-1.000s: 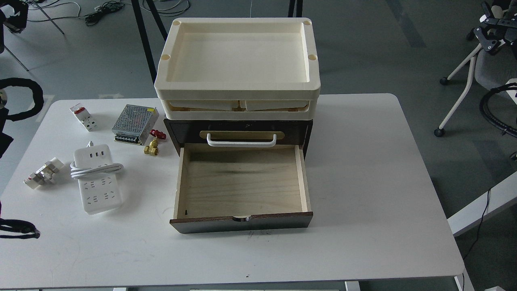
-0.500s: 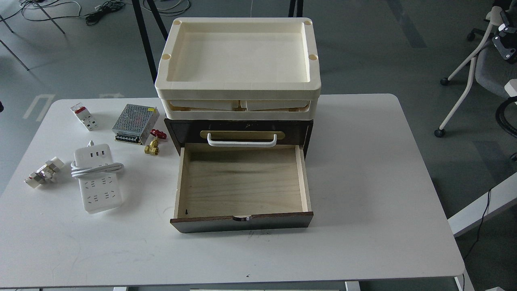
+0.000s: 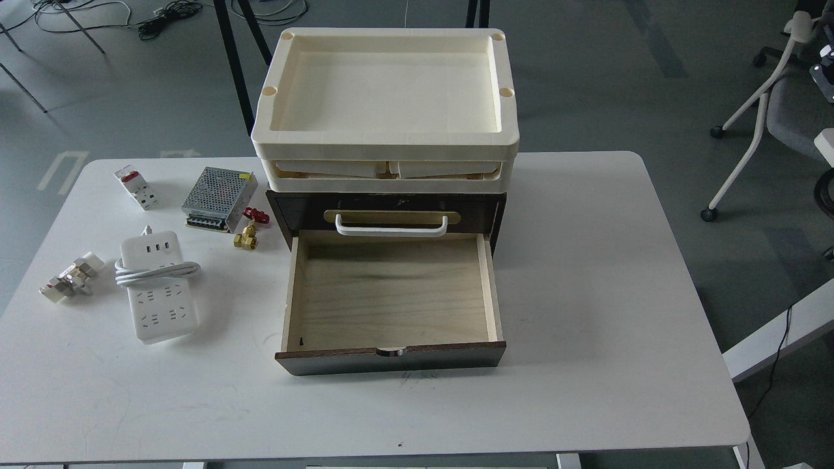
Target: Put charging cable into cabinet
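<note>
The charging cable (image 3: 158,286) is a white power strip with its thick white cord looped across it. It lies flat on the white table (image 3: 586,293), left of the cabinet. The cabinet (image 3: 388,215) is dark brown and stands mid-table, with cream trays (image 3: 386,140) stacked on top. Its upper drawer, with a white bar handle (image 3: 391,228), is closed. Its lower drawer (image 3: 391,293) is pulled out toward me, and its pale wood floor is empty. My left gripper is out of view. Only a dark sliver of my right gripper (image 3: 829,65) shows at the right edge.
Left of the cabinet lie a silver mesh power supply (image 3: 218,191), a small brass valve with a red handle (image 3: 247,231), a white-and-red breaker (image 3: 135,187) and a small white plug part (image 3: 70,277). A chair (image 3: 769,111) stands off the table at right.
Both arms have pulled outward. The left arm's dark parts have left the left edge, and the right gripper has slid almost off the right edge. The things on the table have not moved.
</note>
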{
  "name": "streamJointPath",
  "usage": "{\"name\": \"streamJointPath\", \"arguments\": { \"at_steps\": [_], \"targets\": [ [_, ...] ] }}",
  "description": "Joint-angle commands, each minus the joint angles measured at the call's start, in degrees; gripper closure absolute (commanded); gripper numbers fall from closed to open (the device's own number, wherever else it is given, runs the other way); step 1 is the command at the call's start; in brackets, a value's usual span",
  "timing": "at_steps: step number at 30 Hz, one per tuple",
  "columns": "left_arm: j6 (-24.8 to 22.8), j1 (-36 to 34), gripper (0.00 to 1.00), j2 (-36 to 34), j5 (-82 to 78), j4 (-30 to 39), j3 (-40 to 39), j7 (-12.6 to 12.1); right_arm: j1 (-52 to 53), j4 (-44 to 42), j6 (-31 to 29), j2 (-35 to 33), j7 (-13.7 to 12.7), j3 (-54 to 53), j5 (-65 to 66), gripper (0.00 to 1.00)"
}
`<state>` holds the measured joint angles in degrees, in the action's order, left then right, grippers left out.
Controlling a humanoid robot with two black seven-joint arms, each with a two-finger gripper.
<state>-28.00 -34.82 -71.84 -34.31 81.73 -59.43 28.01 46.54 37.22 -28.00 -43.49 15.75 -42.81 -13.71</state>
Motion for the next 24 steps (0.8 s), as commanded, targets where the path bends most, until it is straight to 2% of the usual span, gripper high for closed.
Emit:
{"name": "streamJointPath", "arguments": {
  "at_steps": [1, 5, 12, 18, 24],
  "targets": [
    [0.0, -0.59, 0.0, 8.01, -25.11, -2.18, -7.35, -0.01, -0.05, -0.13, 0.0, -0.02, 0.07, 0.01, 0.0, 0.0],
    [0.0, -0.68, 0.0, 12.43, -43.81, -2.01, -8.95, -0.01, -0.14, -0.4, 0.0, -0.02, 0.07, 0.01, 0.0, 0.0],
    [0.0, 0.28, 0.0, 5.58, -50.57, 2.03, -3.78, -0.01, -0.84, -1.01, 0.0, -0.02, 0.16, 0.01, 0.09, 0.0],
    [0.0, 0.37, 0.0, 5.4, -65.96, 2.03, -2.28, -0.01, -1.89, -1.54, 0.0, 0.07, 0.16, -0.08, 0.0, 0.0],
    [0.0, 0.37, 0.0, -0.39, -70.89, 2.03, 11.15, -0.01, -2.51, -1.89, 0.0, 0.24, 0.25, -0.08, 0.0, 0.0]
  ]
}}
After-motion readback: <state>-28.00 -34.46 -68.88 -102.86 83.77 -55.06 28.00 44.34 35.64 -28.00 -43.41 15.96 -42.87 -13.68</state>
